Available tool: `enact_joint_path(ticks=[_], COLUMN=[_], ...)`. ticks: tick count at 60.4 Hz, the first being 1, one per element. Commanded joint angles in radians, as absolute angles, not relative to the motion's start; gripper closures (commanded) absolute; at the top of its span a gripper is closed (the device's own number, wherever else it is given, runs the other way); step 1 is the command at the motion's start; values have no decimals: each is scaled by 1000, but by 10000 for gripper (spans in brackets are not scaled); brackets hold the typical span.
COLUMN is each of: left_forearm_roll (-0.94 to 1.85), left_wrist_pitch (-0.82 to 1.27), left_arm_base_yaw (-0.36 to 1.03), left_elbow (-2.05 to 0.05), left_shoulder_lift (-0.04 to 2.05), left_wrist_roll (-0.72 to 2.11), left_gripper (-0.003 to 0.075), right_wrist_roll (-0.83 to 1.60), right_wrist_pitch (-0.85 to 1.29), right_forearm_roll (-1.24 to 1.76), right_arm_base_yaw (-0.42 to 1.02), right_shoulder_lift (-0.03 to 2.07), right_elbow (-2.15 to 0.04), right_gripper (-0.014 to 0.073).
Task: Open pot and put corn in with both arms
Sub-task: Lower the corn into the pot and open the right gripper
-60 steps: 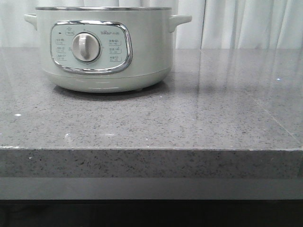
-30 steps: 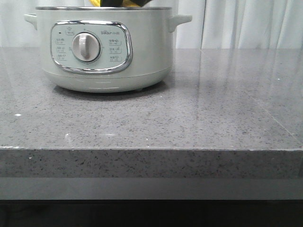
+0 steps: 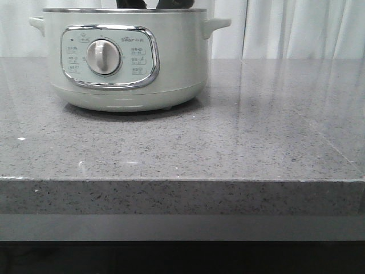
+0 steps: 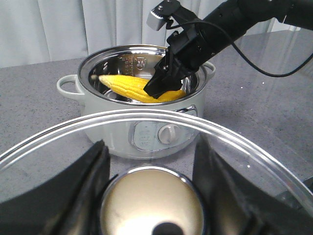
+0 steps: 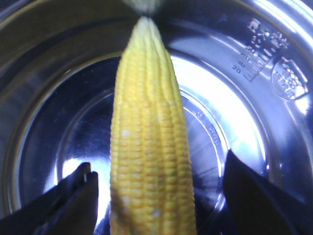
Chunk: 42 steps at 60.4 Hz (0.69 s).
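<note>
The pale grey-green pot [image 3: 171, 63] stands open at the back left of the counter. In the left wrist view, the corn [image 4: 124, 85] lies slanted inside the pot [image 4: 93, 105], with its tip near the rim. My right gripper [image 4: 159, 88] reaches into the pot over the corn. In the right wrist view, its jaws [image 5: 156, 181] stand apart on either side of the corn [image 5: 146, 147], with gaps on both sides. My left gripper [image 4: 151, 147] is shut on the chrome knob [image 4: 151, 205] of the glass lid [image 4: 244, 144], held up in front of the pot.
The grey speckled counter [image 3: 228, 142] stretches right of the pot, with its front edge near the camera. White curtains [image 3: 296, 28] hang behind. The right arm's cable [image 4: 254, 61] loops above the counter beside the pot.
The right gripper came down into the pot with the corn. Half a second ago yellow showed above the rim. Now only dark gripper parts show there.
</note>
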State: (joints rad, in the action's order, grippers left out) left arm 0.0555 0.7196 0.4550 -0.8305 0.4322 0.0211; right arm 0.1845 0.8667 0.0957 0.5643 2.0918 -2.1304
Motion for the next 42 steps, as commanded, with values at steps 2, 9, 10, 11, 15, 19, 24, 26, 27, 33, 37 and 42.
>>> enact_joint_path(ticks=[2, 9, 10, 11, 15, 19, 24, 26, 27, 33, 37, 42], left_forearm_roll=[63, 63, 63, 63, 63, 63, 63, 63, 63, 63, 63, 63], left_wrist_pitch=[568, 568, 568, 568, 568, 568, 568, 568, 568, 568, 568, 568], left_arm_base_yaw=[458, 458, 458, 458, 458, 458, 458, 458, 458, 458, 458, 458], left_elbow=[-867, -867, -867, -867, -867, -867, -867, -867, -867, -867, -867, -867], left_shoulder_lift=[434, 434, 434, 434, 434, 434, 434, 434, 434, 434, 434, 434], left_wrist_roll=[14, 14, 14, 14, 14, 14, 14, 14, 14, 14, 14, 14], left_gripper=[514, 514, 514, 514, 514, 514, 514, 514, 514, 514, 514, 514], right_wrist_roll=[195, 186, 179, 174, 144, 108, 73, 65, 63, 58, 57, 57], right_wrist_pitch=[819, 824, 827, 831, 860, 899, 926, 935, 937, 926, 902, 858], right_forearm_roll=[100, 106, 107, 108, 109, 109, 109, 109, 109, 109, 115, 116], right_arm_base_yaw=[565, 565, 565, 565, 565, 565, 564, 564, 564, 565, 565, 565], right_shoulder_lift=[2015, 1986, 1980, 1972, 1945, 1910, 1864, 1842, 1837, 1749, 1683, 1588], right_elbow=[-2167, -2167, -2167, -2167, -2167, -2165, -2162, -2161, -2160, -2114, -2055, -1952], right_gripper=[32, 32, 32, 32, 32, 32, 32, 32, 32, 32, 32, 32])
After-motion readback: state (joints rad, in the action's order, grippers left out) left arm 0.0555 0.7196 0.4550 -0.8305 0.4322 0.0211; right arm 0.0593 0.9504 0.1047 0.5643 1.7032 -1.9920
